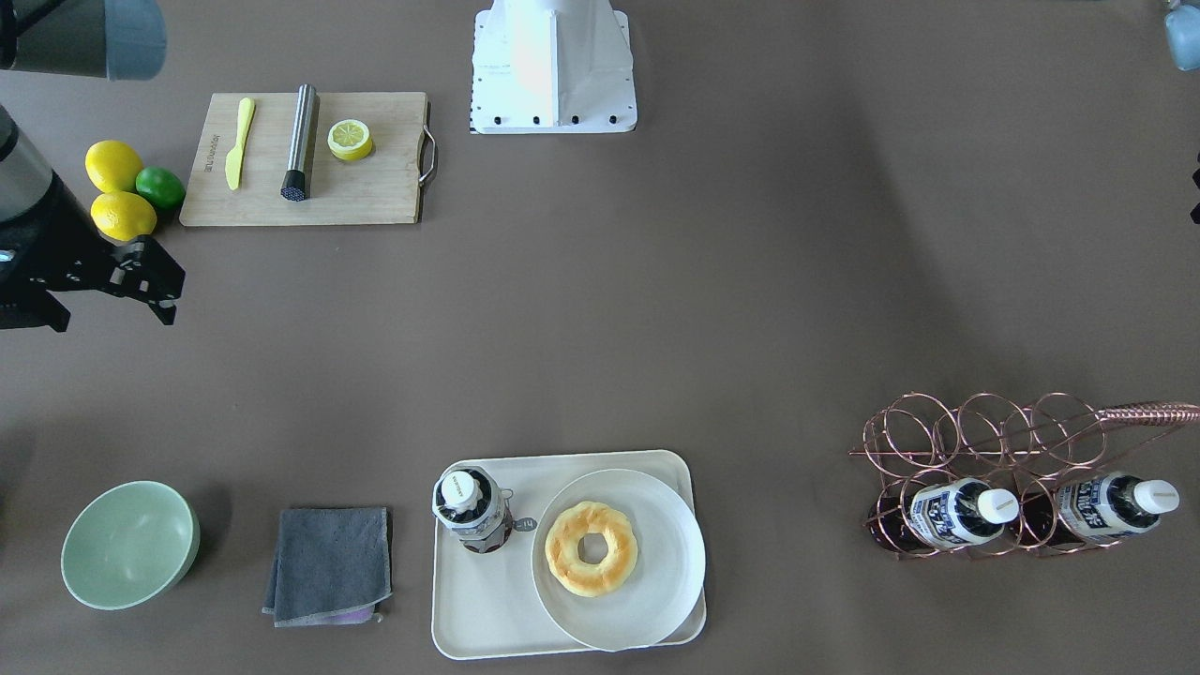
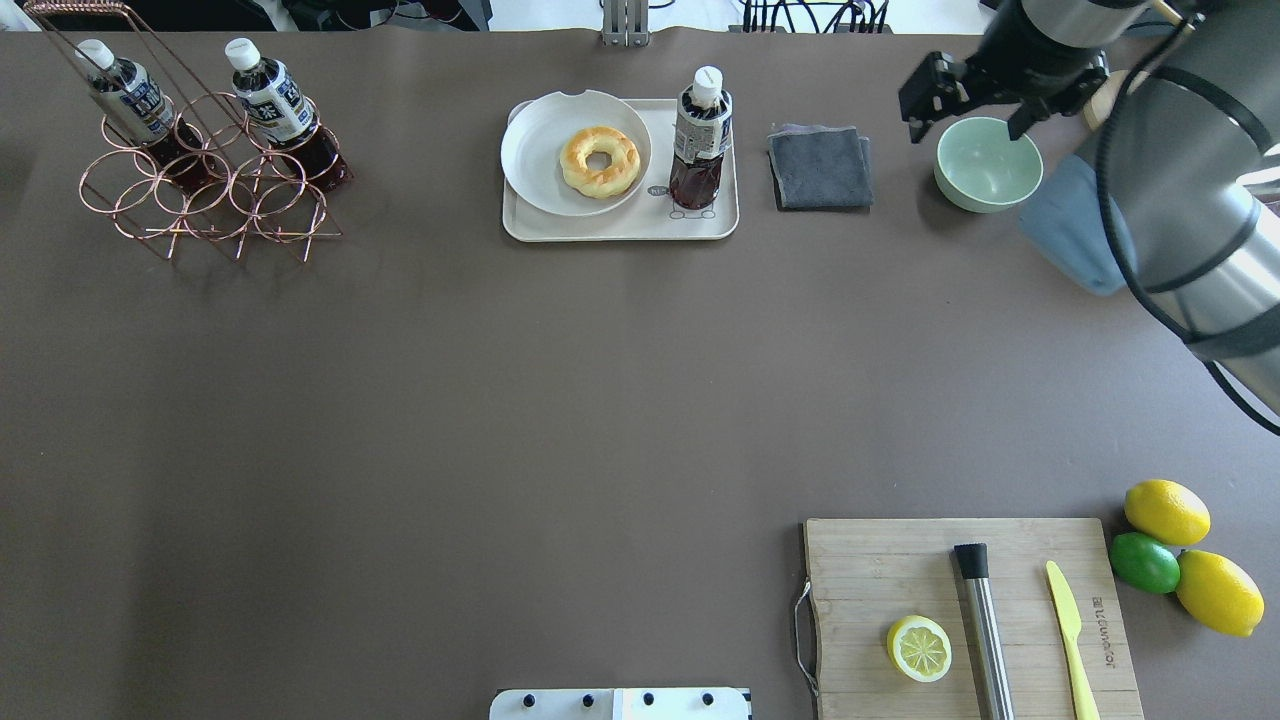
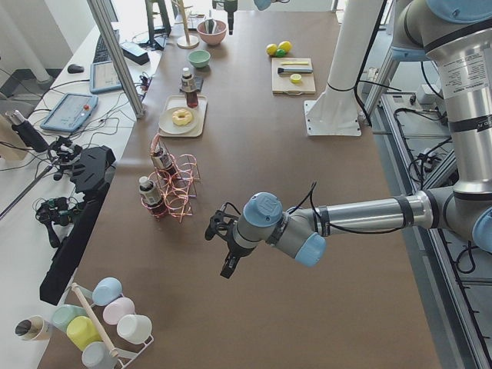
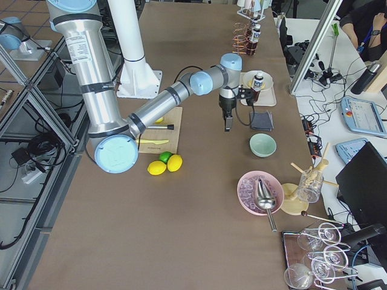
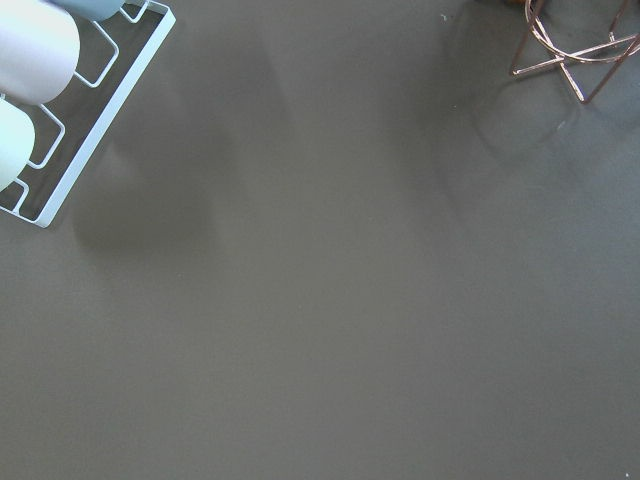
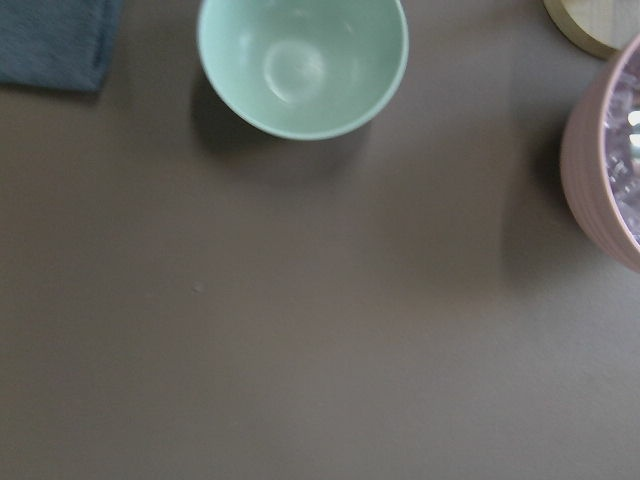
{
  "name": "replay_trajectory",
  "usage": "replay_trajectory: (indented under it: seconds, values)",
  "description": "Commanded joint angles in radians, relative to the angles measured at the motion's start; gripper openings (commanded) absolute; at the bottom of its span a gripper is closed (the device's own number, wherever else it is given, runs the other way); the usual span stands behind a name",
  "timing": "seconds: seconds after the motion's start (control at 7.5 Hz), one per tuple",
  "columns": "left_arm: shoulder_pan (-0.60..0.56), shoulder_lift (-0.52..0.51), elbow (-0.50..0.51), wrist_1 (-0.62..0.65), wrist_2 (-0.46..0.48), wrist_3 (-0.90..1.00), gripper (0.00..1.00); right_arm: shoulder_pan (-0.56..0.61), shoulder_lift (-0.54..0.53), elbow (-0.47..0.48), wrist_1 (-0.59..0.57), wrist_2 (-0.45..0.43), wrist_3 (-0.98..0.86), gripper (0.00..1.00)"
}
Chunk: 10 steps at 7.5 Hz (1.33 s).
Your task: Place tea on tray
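1. Out towards the table's left end, the left gripper [image 3: 228,257] hangs over bare table near the wire rack [image 2: 200,190]. Only the side camera catches it, and its jaws stand wide open.
2. In the rack lie two spare bottles [image 2: 130,100], and neither gripper is on them.
3. Centre now: the tea [image 2: 702,135] stands upright on the tray [image 2: 620,225], on its bare part just beside the plate [image 2: 535,170] with the doughnut [image 2: 599,160]. Nothing grips it, so the placing looks done to me.
4. Further right, past the grey cloth [image 2: 820,168], the right gripper [image 2: 965,115] hangs above bare table between the green bowl [image 2: 988,165] and the lemons. Its jaws are spread wide and empty, well apart from the tray.
5. What's left? By my reckoning, only parking the arms.
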Motion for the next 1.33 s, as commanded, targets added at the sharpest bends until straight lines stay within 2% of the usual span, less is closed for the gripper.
replay_trajectory:
  seconds: [0.0,0.27,0.4,0.67,0.8,0.93,1.2]
  values:
    - [-0.002,0.017,0.009,0.005,0.001,0.041,1.00,0.073,-0.221,0.015,-0.002,0.018,-0.073,1.00]
    - [-0.002,0.016,0.012,0.005,0.002,0.043,1.00,0.236,-0.303,-0.043,0.000,0.170,-0.343,1.00]
    - [-0.002,0.017,0.012,0.004,0.002,0.043,1.00,0.291,-0.355,-0.069,0.002,0.167,-0.460,1.00]
    - [-0.002,0.017,0.010,0.010,-0.004,0.041,1.00,0.399,-0.424,-0.140,0.128,0.172,-0.564,1.00]
    - [-0.007,-0.001,0.006,0.089,-0.084,0.041,1.00,0.410,-0.426,-0.141,0.136,0.172,-0.567,1.00]
    - [-0.033,-0.035,0.003,0.237,-0.173,0.072,1.00,0.408,-0.424,-0.146,0.138,0.169,-0.567,1.00]
    - [-0.062,-0.055,-0.016,0.425,-0.183,0.190,1.00,0.408,-0.427,-0.147,0.138,0.166,-0.567,1.00]
